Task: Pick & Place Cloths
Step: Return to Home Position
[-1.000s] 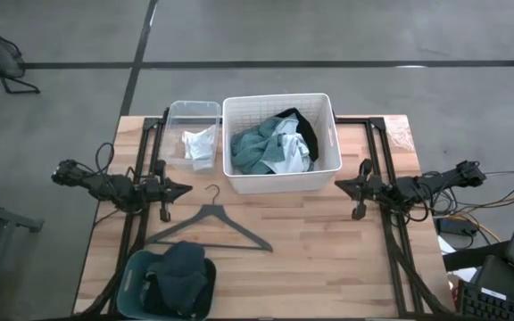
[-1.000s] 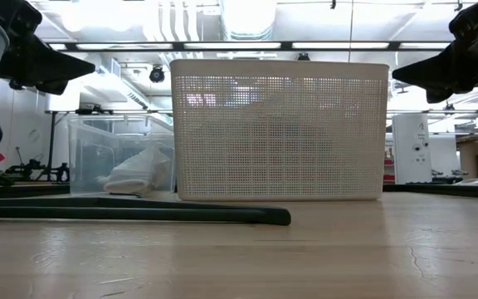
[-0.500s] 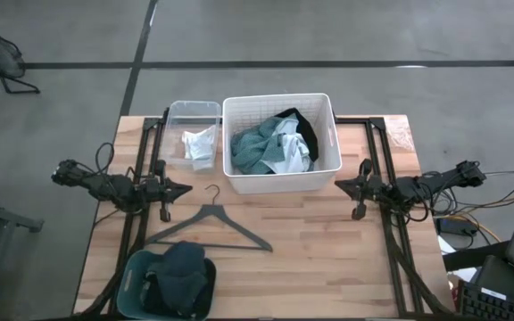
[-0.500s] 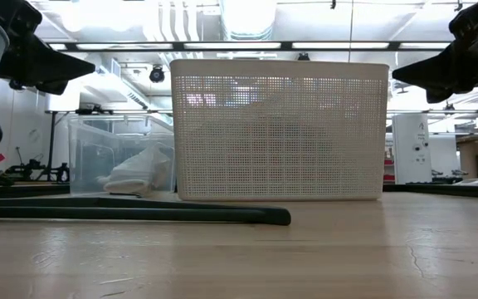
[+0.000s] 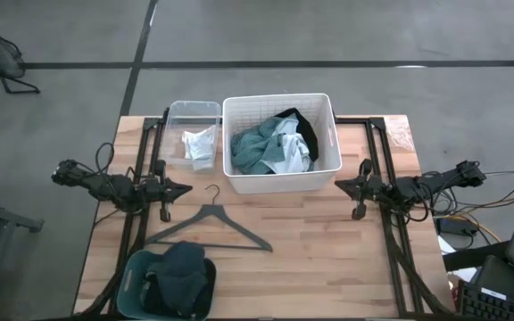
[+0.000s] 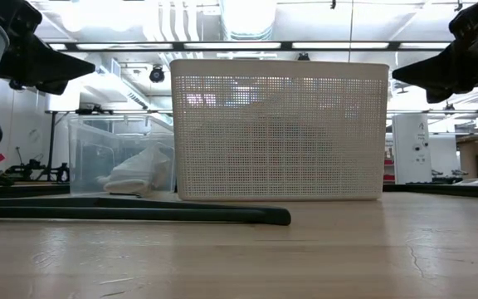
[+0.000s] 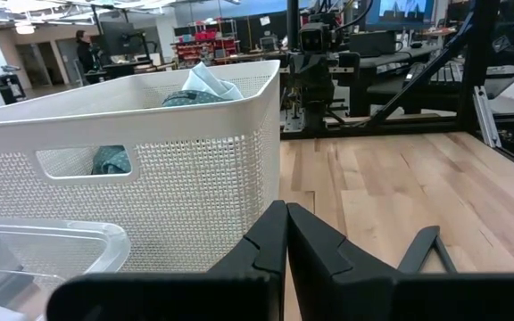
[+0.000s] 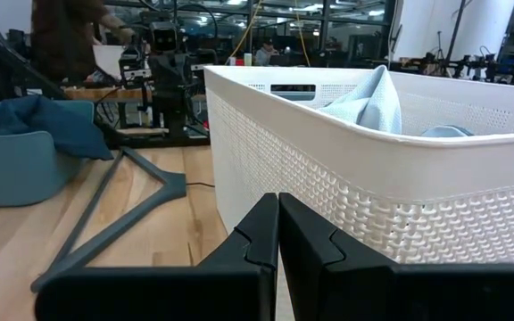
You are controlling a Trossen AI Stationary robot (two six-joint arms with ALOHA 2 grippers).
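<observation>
— Desk (image 5: 328, 259) first; what do we find on it?

— We see a white basket (image 5: 279, 96) at the far middle; in it lie a teal-green cloth (image 5: 252, 150), a white-grey cloth (image 5: 286, 153) and a black cloth (image 5: 305, 135); just left of it stands a clear tub (image 5: 194, 107) holding a white cloth (image 5: 200, 144).

— And nearer to us?

— A black hanger (image 5: 211, 227) lies flat in front of the basket; a teal bin (image 5: 130, 278) at the near left edge holds a dark cloth (image 5: 182, 267).

— The claws?

— We find the left claw (image 5: 186, 189) just beside the hanger's hook, fingers pressed together, holding nothing; the right claw (image 5: 338, 185) hovers off the basket's near right corner, likewise closed and bare; each points inward toward the other, along the basket's near wall.
</observation>
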